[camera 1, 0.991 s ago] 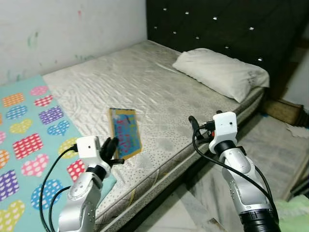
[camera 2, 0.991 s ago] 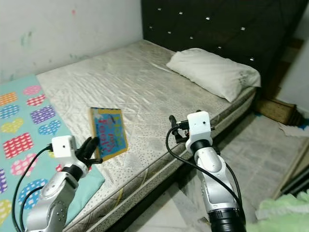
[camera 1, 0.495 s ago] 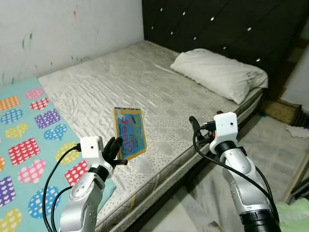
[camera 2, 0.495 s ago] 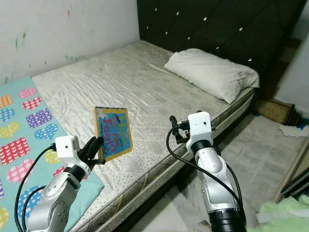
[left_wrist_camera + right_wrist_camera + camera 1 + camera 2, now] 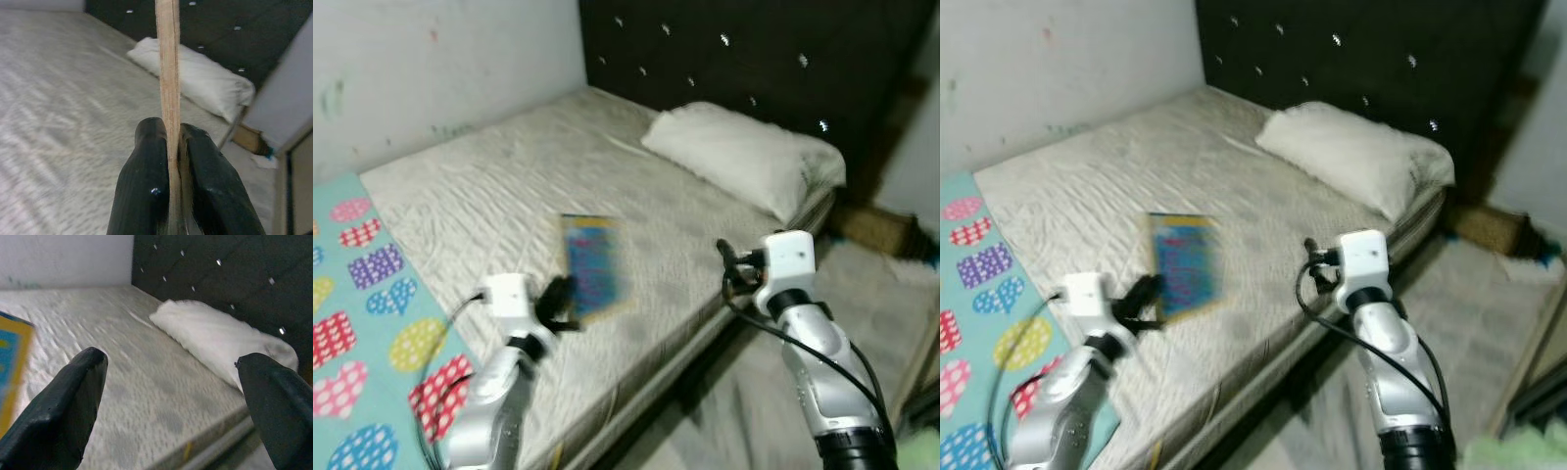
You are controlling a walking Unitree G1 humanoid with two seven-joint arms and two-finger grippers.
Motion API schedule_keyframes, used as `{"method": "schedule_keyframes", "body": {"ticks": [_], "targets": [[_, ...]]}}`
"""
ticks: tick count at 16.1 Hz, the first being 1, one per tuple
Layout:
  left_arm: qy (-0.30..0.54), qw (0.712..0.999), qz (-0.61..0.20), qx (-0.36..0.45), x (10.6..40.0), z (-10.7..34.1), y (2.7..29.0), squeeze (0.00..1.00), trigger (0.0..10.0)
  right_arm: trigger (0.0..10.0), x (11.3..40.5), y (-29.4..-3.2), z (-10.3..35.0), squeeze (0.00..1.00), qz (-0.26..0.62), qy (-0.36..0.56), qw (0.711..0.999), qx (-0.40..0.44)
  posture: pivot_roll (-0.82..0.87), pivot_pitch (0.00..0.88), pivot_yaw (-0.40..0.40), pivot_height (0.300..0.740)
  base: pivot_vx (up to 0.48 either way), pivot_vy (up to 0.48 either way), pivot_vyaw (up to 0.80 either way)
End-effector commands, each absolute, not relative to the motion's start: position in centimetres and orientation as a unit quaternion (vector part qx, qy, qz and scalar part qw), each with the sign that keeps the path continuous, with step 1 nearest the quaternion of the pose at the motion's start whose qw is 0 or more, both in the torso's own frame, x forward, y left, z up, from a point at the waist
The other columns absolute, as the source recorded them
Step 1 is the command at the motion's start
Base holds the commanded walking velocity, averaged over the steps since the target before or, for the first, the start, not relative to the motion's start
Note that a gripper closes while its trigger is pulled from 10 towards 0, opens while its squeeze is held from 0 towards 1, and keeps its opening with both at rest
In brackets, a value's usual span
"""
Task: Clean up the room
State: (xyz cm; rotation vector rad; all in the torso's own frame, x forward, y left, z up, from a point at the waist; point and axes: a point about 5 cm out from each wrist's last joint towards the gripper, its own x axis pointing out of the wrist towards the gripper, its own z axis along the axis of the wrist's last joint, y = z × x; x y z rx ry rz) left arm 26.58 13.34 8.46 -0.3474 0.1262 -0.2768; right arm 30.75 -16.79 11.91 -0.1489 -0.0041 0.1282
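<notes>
Book [image 5: 591, 269] with a blue cover and yellow border stands nearly upright above the bed [image 5: 509, 186], over the bed's near side, pinched by its left edge, near the bottom, in the left tool [image 5: 558, 304]. From the left wrist camera the book's thin tan edge [image 5: 168, 73] runs straight up between the two black fingers [image 5: 146, 181], which press against it on both sides. The head views are blurred, so the cover's print cannot be read.

Left of the bed's bare quilted part, a teal blanket [image 5: 362, 294] with coloured hearts covers the mattress and hangs near the left arm. The bed is pale and wrinkled, with a white pillow [image 5: 734, 157] lying at its far end against a dark tufted headboard [image 5: 744, 59] studded with shiny buttons.

Right of the bed's near corner, the right tool [image 5: 726, 272] hovers above the mattress edge with nothing in it; in the right wrist view its black fingers [image 5: 58, 406] stand wide apart, the pillow between them in the distance. Beside the bed on that side lies a pale floor [image 5: 891, 323].
</notes>
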Motion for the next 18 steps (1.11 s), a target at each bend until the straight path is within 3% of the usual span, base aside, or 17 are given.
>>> {"method": "schedule_keyframes", "body": {"ticks": [1, 5, 10, 16, 18], "targets": [[0.035, 0.981, -0.107, -0.158, 26.80, 9.49, 15.32, 0.00, 10.0, 10.0, 31.01, -15.28, 12.57, 0.00, 0.086, -0.017, 0.994, -0.067, -0.16, 0.000, 0.021, 0.740, 0.390, 0.000, 0.00], [0.052, 0.979, -0.083, -0.179, 26.85, 8.92, 15.17, 0.00, 10.0, 10.0, 30.55, -15.71, 12.37, 0.00, 0.096, -0.016, 0.992, -0.084, -0.17, 0.000, 0.020, 0.740, 0.200, 0.000, 0.20], [0.053, 0.978, -0.084, -0.182, 26.77, 8.90, 15.14, 0.00, 10.0, 10.0, 30.43, -15.62, 12.29, 0.00, 0.096, -0.014, 0.993, -0.071, -0.17, 0.000, 0.020, 0.740, 0.000, 0.475, 0.57], [0.050, 0.978, -0.077, -0.185, 26.95, 8.93, 15.19, 0.00, 10.0, 10.0, 30.13, -15.39, 12.09, 0.00, 0.117, -0.012, 0.990, -0.081, -0.18, 0.000, 0.020, 0.740, 0.000, 0.000, 0.00], [0.050, 0.978, -0.077, -0.187, 26.99, 8.94, 15.19, 0.00, 10.0, 10.0, 30.08, -15.23, 12.17, 0.00, 0.124, -0.014, 0.989, -0.084, -0.18, 0.000, 0.021, 0.740, 0.000, 0.000, 0.80]]}}
